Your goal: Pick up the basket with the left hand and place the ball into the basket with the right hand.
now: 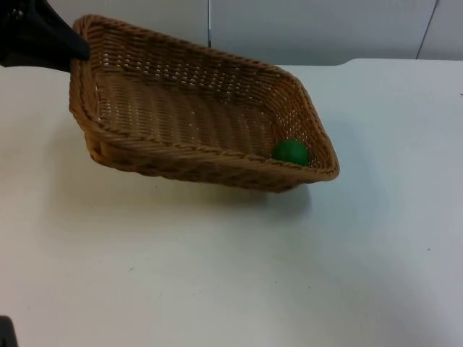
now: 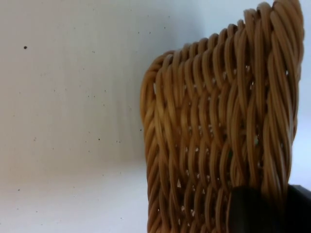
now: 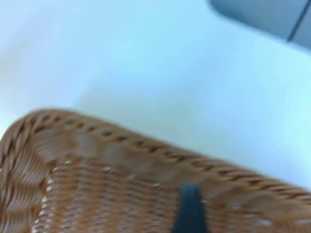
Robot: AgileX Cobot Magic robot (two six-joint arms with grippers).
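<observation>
A woven brown basket hangs tilted above the white table, its left end raised. My left gripper is shut on the rim at that raised far-left corner. In the left wrist view the basket's wall stands close up, with a black fingertip pressed against it. A green ball lies inside the basket, in its low right corner against the front wall. In the right wrist view my right gripper is over the basket's rim, looking into it.
The white table spreads out in front of and to the right of the basket. A grey partition wall closes the far edge. A small dark object sits at the near left corner.
</observation>
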